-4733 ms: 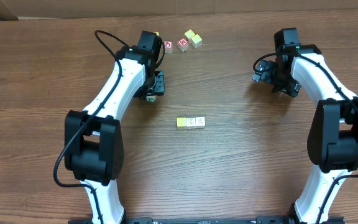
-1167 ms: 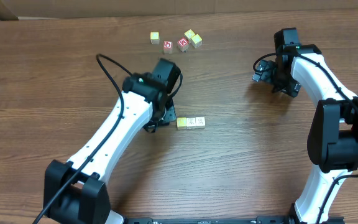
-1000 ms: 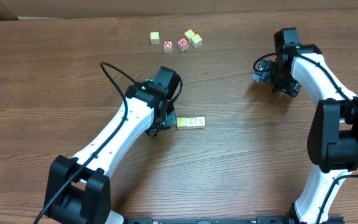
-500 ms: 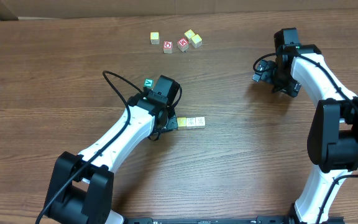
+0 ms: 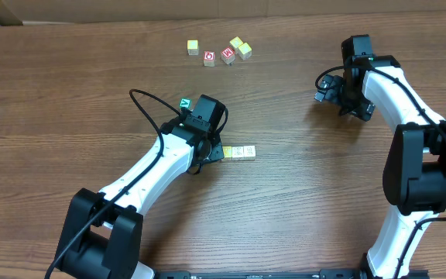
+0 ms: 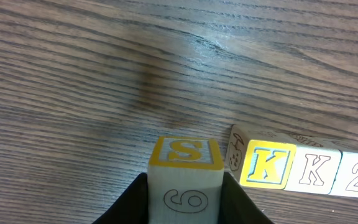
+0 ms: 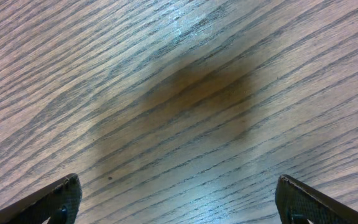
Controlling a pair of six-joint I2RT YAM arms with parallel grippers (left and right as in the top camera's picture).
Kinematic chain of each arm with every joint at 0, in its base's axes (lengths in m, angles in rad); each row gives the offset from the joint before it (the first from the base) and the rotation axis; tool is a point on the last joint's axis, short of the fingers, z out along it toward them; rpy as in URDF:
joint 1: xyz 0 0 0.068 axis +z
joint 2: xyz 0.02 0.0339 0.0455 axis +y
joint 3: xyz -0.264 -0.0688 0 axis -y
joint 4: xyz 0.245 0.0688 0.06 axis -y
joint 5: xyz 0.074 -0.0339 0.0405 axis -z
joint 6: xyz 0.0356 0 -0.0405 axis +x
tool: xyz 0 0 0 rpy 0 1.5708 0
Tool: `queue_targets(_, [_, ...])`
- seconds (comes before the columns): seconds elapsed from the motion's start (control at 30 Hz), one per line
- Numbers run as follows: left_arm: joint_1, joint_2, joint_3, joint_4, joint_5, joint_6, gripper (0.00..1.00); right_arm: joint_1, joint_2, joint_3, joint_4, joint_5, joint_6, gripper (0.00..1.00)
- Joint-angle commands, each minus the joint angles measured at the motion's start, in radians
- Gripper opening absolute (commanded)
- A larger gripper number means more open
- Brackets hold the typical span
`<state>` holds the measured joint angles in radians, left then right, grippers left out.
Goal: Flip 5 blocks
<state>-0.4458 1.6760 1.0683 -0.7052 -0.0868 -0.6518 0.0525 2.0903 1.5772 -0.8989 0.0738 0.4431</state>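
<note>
Arriving from near the green block, left fingers (image 6: 130,208) are gripping a block (image 6: 186,179) beside the row (image 6: 303,169), probably releasing next; right fingers (image 7: 58,200) are gaping empty.

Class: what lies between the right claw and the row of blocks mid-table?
Only bare table separates the right claw from the row of blocks, per the overhead view.

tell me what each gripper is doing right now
Left gripper: shut on the S block.
Right gripper: open, holding nothing.
</note>
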Motion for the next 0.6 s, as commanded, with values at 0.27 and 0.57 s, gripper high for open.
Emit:
queue_targets(0.27, [-0.013,0.02,-0.019,0.007,0.002,0.024,0.38,-0.002,0.001,0.021,0.005,-0.006,-0.006,1.0])
queue_targets(0.57, [-0.008,0.04,0.002,-0.012,-0.055,0.073,0.42,-0.002,0.001,0.021,0.005,-0.006,-0.006,1.0])
